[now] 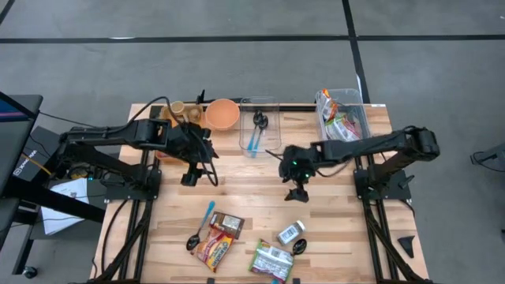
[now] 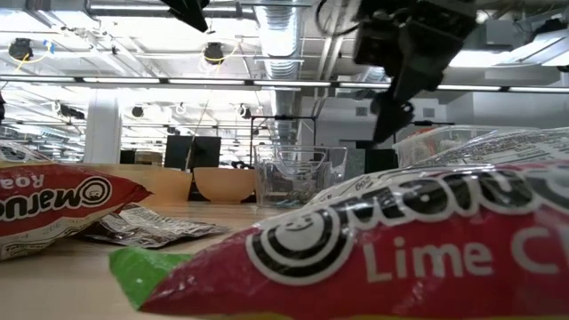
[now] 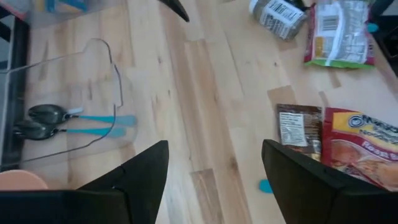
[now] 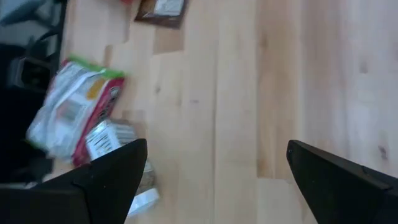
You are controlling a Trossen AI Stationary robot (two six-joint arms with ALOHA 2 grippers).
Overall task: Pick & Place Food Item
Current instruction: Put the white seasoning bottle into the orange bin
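Still loose at the lower centre of the high view lie the food items I am meant to move: a red noodle packet [image 1: 213, 249], a small brown sachet [image 1: 226, 225] touching its upper edge, a green-trimmed snack bag [image 1: 272, 261] and a small labelled jar [image 1: 290, 233] lying on its side. My right end effector [image 1: 297, 192] hangs above bare worktop [image 1: 237, 189] just above the jar in that frame, jaws spread fully and holding nothing; my left end effector [image 1: 189, 178] hovers centre-left, jaws parted and likewise empty. My judgement is that the jar is the nearest pick for the right arm. To do it well I would bring the fingers down either side of the jar's body across its short width, not along its length, since a cylinder on its side may roll away if nudged by one finger first; I would also stay clear of the dark spoon [image 1: 300, 247] touching it. Counting what I can see: four food items near the front edge, two spoons there (one blue-handled spoon [image 1: 199, 233]), two more spoons in the clear container [image 1: 256, 130] at upper centre, one clear bin [image 1: 343, 114] of packets at upper right, one orange bowl [image 1: 222, 113].
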